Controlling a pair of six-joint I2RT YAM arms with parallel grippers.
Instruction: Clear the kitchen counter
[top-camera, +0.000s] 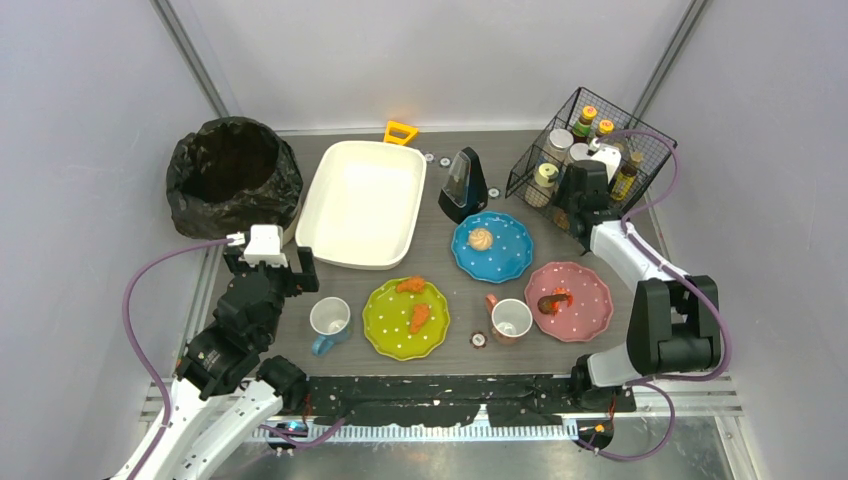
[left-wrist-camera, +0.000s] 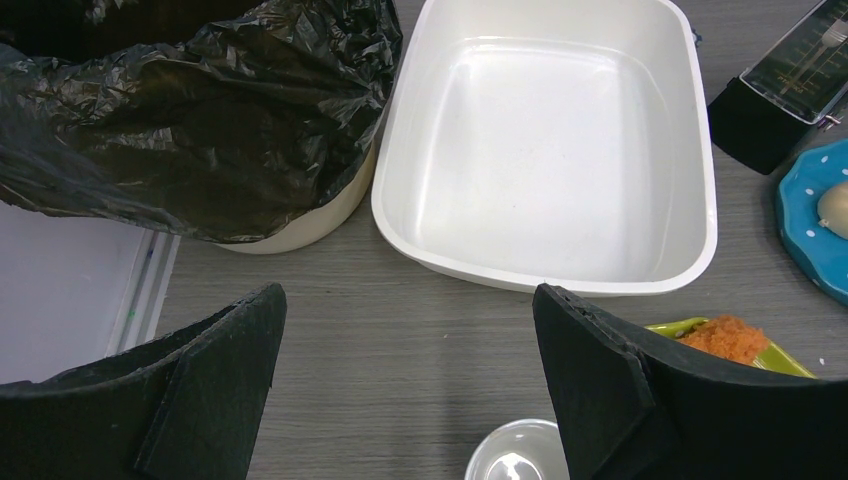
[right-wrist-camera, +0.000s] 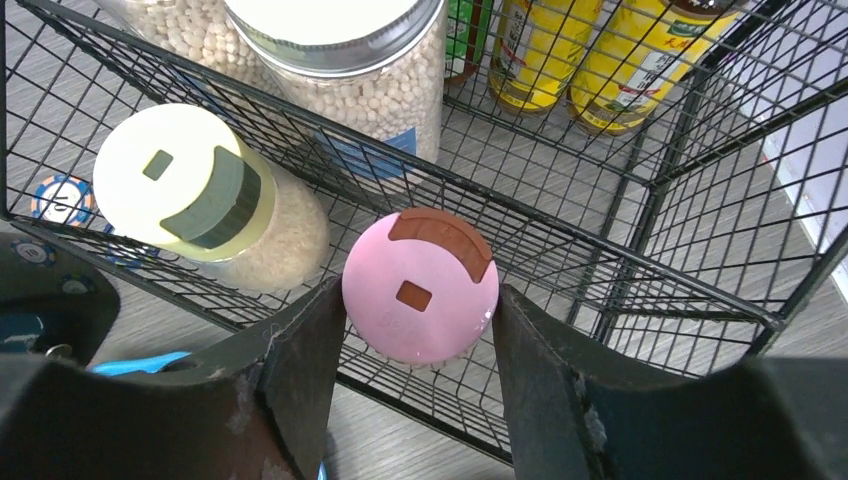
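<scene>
Right wrist view: the right gripper (right-wrist-camera: 420, 310) is closing on a pink-lidded jar (right-wrist-camera: 425, 265) against the wire basket (right-wrist-camera: 600, 243), which holds a cream-lidded grain jar (right-wrist-camera: 190, 190), a jar of pale beads (right-wrist-camera: 350, 70) and yellow bottles (right-wrist-camera: 620, 60). The left gripper (left-wrist-camera: 410, 300), jaws wide apart and holding nothing, hovers over the kitchen counter (left-wrist-camera: 400, 390) just in front of the white tub (left-wrist-camera: 420, 130).

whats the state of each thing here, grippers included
left gripper: open, holding nothing
right gripper: closing on pink-lidded jar
white tub: empty
bin bag: open
blue plate: food on it
green plate: food on it
pink plate: food on it
blue-handled mug: upright
brown mug: upright
wire basket: holds jars, bottles
</scene>
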